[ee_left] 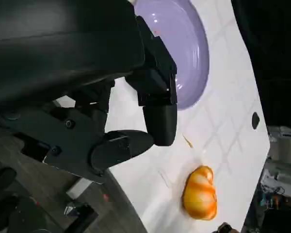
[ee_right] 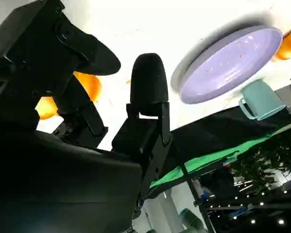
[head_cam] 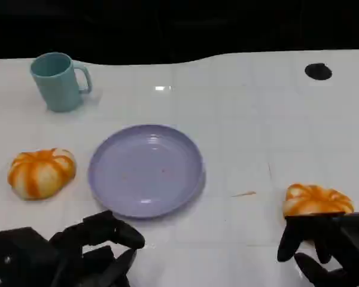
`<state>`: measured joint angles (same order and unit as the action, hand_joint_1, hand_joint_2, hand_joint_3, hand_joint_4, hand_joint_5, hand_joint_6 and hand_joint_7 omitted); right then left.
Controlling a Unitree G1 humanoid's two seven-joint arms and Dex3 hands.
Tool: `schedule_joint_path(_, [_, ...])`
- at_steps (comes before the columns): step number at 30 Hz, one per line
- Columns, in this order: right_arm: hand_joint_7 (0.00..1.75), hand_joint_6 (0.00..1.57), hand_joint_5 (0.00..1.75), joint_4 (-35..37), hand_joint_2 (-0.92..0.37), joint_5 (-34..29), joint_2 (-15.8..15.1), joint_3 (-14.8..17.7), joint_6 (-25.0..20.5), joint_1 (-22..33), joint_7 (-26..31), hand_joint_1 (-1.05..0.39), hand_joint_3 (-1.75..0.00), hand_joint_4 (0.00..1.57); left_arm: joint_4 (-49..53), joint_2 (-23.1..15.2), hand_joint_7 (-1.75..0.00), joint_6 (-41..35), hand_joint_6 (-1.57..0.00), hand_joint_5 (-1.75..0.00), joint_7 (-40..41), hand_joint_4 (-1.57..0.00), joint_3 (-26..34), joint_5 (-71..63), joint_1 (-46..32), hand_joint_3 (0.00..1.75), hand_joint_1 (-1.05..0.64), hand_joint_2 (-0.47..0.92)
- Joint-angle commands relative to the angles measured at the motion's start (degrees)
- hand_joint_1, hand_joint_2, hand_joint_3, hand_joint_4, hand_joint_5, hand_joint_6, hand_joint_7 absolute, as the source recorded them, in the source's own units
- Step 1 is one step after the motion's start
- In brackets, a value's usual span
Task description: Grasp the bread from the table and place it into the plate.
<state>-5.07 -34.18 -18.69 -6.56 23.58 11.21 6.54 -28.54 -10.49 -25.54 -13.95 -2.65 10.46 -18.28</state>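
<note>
While the lavender plate [head_cam: 146, 170] is sitting at the middle of the white table [head_cam: 257, 119] in the head view, 2 orange-striped bread rolls are lying on either side of it: the left roll [head_cam: 41, 172] just beside the plate's left rim, the right roll [head_cam: 316, 200] well apart from the plate on its right and slightly nearer the robot. A teal mug [head_cam: 58, 81] is standing beyond the plate, to its far left. The left hand [head_cam: 78, 254] is hovering near the plate's near rim with fingers loosely curled and holding nothing. The right hand [head_cam: 329, 245] is reaching at the right roll from the near side, fingertips touching or nearly touching it (whether they are actually gripping it, I cannot tell).

In the left wrist view, the left hand [ee_left: 131, 121] is over the table beside the plate [ee_left: 189, 53], with the right roll [ee_left: 200, 193] lying farther off from the plate.

In the right wrist view, the right hand [ee_right: 106, 92] is holding its fingers nearly closed near the right roll [ee_right: 87, 87], with the plate [ee_right: 228, 63] and mug [ee_right: 262, 99] lying beyond.
</note>
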Motion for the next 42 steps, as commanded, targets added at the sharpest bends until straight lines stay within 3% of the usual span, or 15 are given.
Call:
schedule_joint_path(1, [1.19, 0.94, 1.75, 0.6, -0.17, -0.1, -0.6, 0.2, 0.3, -0.4, 0.8, -0.02, -1.32, 0.97, 0.0, -0.6, -1.30, 0.0, -0.62, -1.75, 0.1, -0.67, 0.3, -0.2, 0.2, 0.76, -0.25, 0.75])
schedule_joint_path(26, [1.11, 0.95, 1.72, 0.3, -0.18, -0.6, -0.9, 0.6, 0.9, -0.5, 1.7, -0.02, -1.31, 0.95, 0.1, -0.8, -1.30, 0.2, -0.61, -1.75, -0.2, -0.66, 0.5, 0.0, 0.1, 0.77, -0.25, 0.75])
schedule_joint_path(29, [0.87, 0.99, 1.60, -1.2, -0.22, -3.6, -1.3, 1.1, 0.1, -0.7, 3.4, -0.03, -1.18, 0.93, 0.3, -0.9, -1.31, 0.4, -0.61, -1.75, -0.3, -0.67, 0.6, -0.1, 0.1, 0.77, -0.24, 0.75])
schedule_joint_path(31, [0.65, 1.05, 1.42, -3.0, -0.26, -6.4, -1.5, 1.4, -2.2, -0.5, 3.4, -0.08, -1.04, 0.94, 0.3, -1.1, -1.30, 0.6, -0.61, -1.75, -0.2, -0.66, 0.4, -0.5, 0.1, 0.76, -0.25, 0.75])
schedule_joint_path(33, [0.40, 1.08, 1.09, -5.1, -0.34, -8.8, -1.7, 1.5, -5.0, -0.2, 2.3, -0.15, -0.85, 0.93, 0.2, -1.1, -1.30, 0.6, -0.61, -1.75, -0.2, -0.65, 0.3, -0.7, 0.0, 0.76, -0.25, 0.75])
schedule_joint_path(35, [0.24, 1.08, 0.94, -7.5, -0.42, -11.0, -2.4, 1.5, -7.7, 0.0, 0.4, -0.20, -0.69, 0.90, 0.1, -0.9, -1.30, 0.5, -0.60, -1.75, -0.2, -0.65, 0.3, -0.4, 0.0, 0.75, -0.25, 0.76])
schedule_joint_path(39, [0.03, 1.02, 0.68, -12.3, -0.65, -15.2, -3.3, 1.5, -12.7, 0.5, -3.1, -0.28, -0.18, 0.83, 0.5, -0.5, -1.31, 0.6, -0.61, -1.75, -0.3, -0.66, 0.4, 0.1, 0.0, 0.75, -0.25, 0.76])
schedule_joint_path(42, [0.00, 0.97, 0.57, -14.3, -0.69, -16.8, -3.8, 1.4, -14.6, 0.7, -4.4, -0.29, -0.08, 0.79, 0.1, -0.6, -1.31, 0.0, -0.62, -1.75, -0.1, -0.67, 0.3, 0.1, 0.0, 0.75, -0.26, 0.75])
